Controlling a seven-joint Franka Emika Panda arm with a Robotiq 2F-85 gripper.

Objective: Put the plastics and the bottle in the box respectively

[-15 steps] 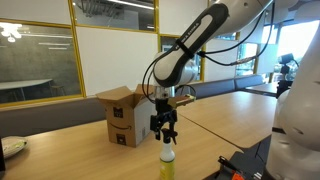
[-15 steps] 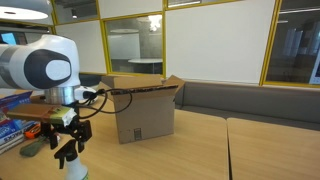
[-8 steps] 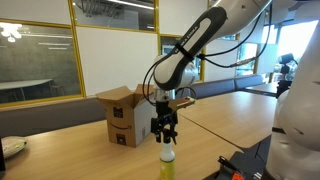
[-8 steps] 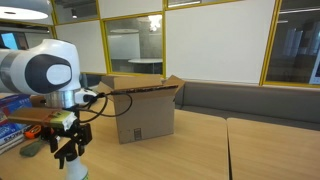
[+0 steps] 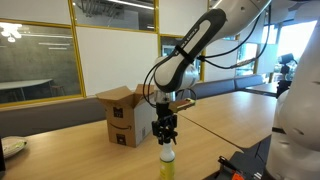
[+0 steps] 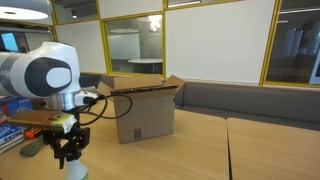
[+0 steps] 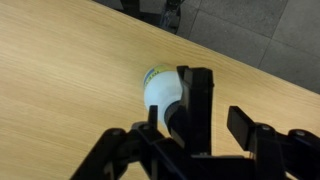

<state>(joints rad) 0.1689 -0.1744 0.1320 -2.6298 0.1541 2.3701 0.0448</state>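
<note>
One q, quick: where's the bottle (image 5: 167, 155) vs the tool (image 5: 167, 130)?
B: Straight under it. Bottle stands upright on the tabletop (image 5: 70, 150), long axis vertical, in line w/ the tool's own axis. Tool points down onto its top. Only 1 arm (image 5: 195, 40), so no choice there.
A: Tool state?
B: Partly open. Wrist view: fingers (image 7: 250, 125) apart, black nozzle (image 7: 192, 92) in the gap btwn them. No firm grip visible; bottle sits on the tabletop, not lifted. Contact w/ the nozzle? Can't tell.
A: And the box (image 5: 122, 115)?
B: Same tabletop, farther back than the bottle in both exterior views, apart from it, not touching. Flaps (image 5: 110, 96) up, top open. Inside isn't visible from any cam, so contents unknown.
A: And the plastics?
B: None in sight besides the bottle. Maybe in the box, maybe out of frame; can't say.
A: So next move, imo?
B: Clamp at the nozzle/neck, lift straight up high enough to clear the flaps, carry across to the box, lower in. Risk: nozzle looks off-centre, so the bottle could tip or swing if pinched there.
</note>
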